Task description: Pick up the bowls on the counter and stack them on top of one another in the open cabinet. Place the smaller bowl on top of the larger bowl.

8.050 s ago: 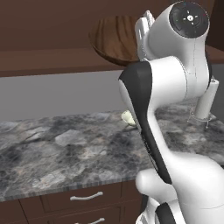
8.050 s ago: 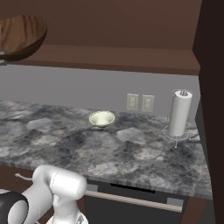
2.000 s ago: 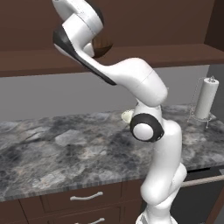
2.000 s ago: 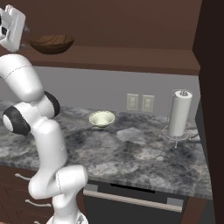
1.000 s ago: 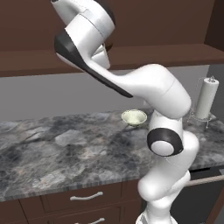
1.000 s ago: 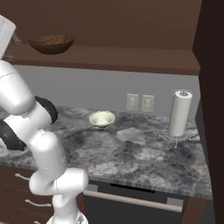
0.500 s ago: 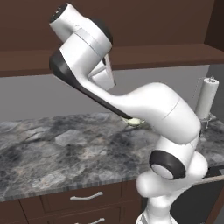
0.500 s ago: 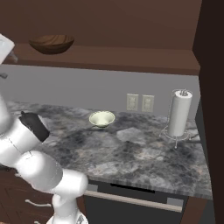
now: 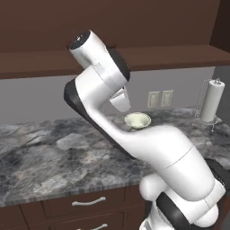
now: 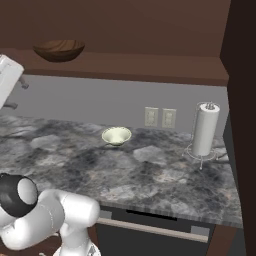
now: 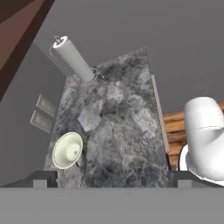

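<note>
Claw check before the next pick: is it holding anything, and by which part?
Nothing is held. The claw is open, above the counter; the small bowl sits untouched.

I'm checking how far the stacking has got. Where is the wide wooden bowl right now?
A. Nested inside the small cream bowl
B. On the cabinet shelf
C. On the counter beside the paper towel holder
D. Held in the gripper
B. In the right base view the larger bowl rests on the open cabinet shelf board, while the smaller bowl sits alone on the counter below.
</note>
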Controlling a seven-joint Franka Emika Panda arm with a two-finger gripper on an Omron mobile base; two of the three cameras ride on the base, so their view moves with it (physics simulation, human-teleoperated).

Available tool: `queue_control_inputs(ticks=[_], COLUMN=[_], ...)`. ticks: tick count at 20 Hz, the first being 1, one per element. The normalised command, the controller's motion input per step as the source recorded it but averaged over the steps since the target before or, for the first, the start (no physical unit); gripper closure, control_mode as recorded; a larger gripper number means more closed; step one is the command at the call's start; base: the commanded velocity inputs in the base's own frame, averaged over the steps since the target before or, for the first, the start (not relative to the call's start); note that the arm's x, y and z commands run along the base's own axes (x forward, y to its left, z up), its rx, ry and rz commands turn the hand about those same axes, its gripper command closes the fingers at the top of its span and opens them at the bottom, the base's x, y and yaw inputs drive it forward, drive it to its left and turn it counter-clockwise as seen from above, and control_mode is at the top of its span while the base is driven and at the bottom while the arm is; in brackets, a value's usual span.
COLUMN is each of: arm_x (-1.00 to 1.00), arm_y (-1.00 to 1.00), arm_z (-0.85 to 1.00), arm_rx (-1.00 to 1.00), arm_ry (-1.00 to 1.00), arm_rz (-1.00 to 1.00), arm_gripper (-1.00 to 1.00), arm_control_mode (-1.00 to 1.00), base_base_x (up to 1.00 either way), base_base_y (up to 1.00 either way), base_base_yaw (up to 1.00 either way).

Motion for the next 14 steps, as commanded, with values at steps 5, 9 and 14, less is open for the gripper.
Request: queue_control_inputs(ticks=[5, 9, 14], arm_x=[0.28, 0.07, 0.12], arm_y=[-0.05, -0.10, -0.03], arm_z=[-0.32, -0.40, -0.32], arm_rx=[0.06, 0.01, 0.01], arm_ry=[-0.02, -0.03, -0.05], arm_rz=[0.16, 0.14, 0.07], arm_gripper=[-1.00, -1.00, -1.00], arm_control_mode=[-1.00, -1.00, -1.00], base_base_x=[0.00, 0.00, 0.00], base_base_y=[0.00, 0.00, 0.00], base_base_yaw=[0.00, 0.00, 0.00])
